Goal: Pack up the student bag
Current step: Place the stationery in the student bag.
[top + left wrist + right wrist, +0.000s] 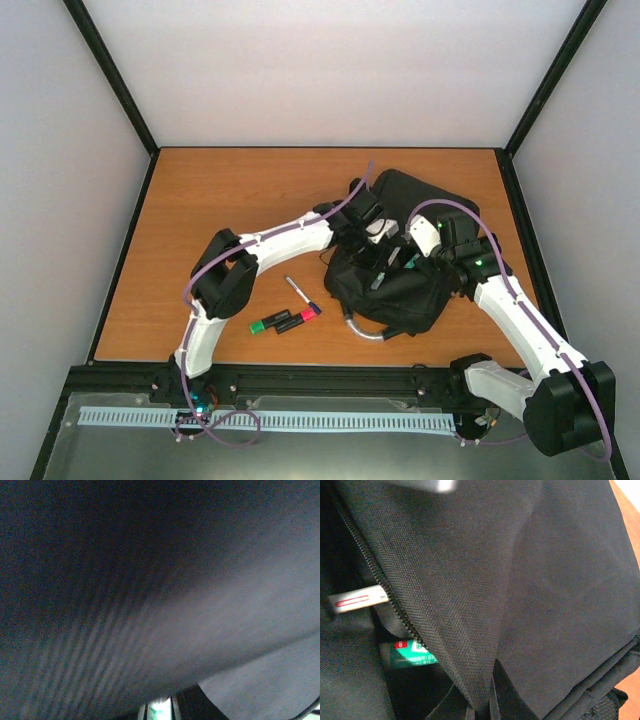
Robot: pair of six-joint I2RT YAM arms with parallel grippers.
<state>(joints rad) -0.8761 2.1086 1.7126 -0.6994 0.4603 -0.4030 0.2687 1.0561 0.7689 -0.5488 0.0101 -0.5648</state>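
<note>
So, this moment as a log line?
student bag: open | left claw: at bag, grip unclear | right claw: shut on bag fabric | highlighters, pen: loose on table

Stationery on a wooden table

Lower centre of the top view: a green highlighter (pixel 264 324) and a pink highlighter (pixel 303 317) lie close together on the orange-brown table (pixel 200 200), with a white pen (pixel 302 294) slanted just above them. At the left of the right wrist view, a white red-labelled stick (pixel 357 600) sits above a green-labelled tube (pixel 412 655).
</note>
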